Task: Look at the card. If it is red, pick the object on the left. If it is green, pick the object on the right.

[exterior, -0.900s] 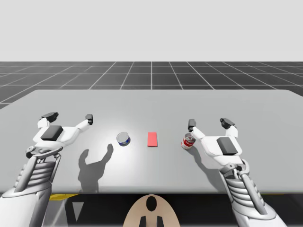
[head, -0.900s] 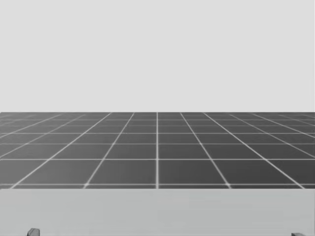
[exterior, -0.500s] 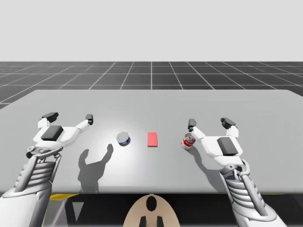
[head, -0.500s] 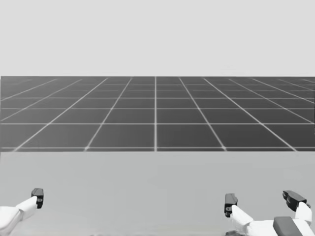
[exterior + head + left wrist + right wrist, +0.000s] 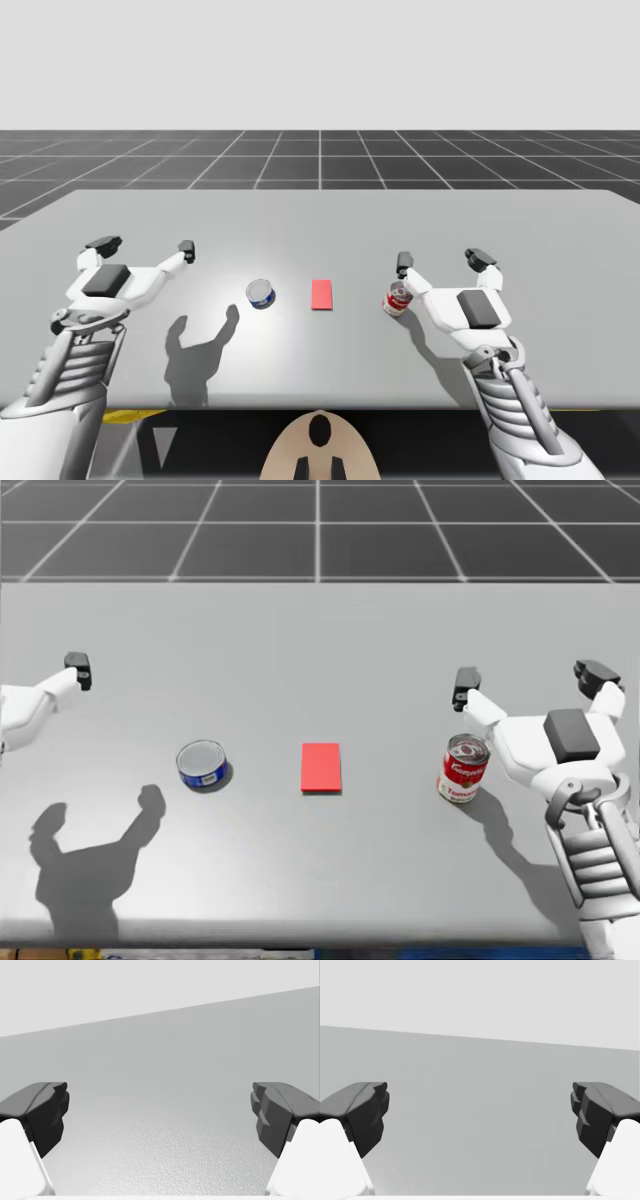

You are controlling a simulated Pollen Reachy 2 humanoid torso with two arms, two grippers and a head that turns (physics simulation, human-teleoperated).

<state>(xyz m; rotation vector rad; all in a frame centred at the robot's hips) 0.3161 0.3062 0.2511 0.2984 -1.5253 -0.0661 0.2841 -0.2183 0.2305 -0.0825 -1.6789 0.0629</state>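
**Red card, so the blue can on its left**

Over the grey table [image 5: 320, 215], my left gripper [image 5: 145, 245] and right gripper [image 5: 442, 260] hover with jaws spread wide. The low blue can [image 5: 202, 764] stands near the red card [image 5: 321, 767], to its left. It is probably rigid, light and smooth-walled, so pinch it across its sides.

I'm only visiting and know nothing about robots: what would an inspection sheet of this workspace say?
Surface: grey table, plain, arm shadows on it.
Job's things: red card flat in the middle; short blue can upright on its left; taller red-and-white can upright on its right.
Clutter: nothing seen.
Grippers: left gripper open, holding nothing, apart from the blue can; right gripper open, holding nothing, near the red-and-white can.
Cables: nothing seen.
Surroundings: dark gridded floor, pale blank backdrop.
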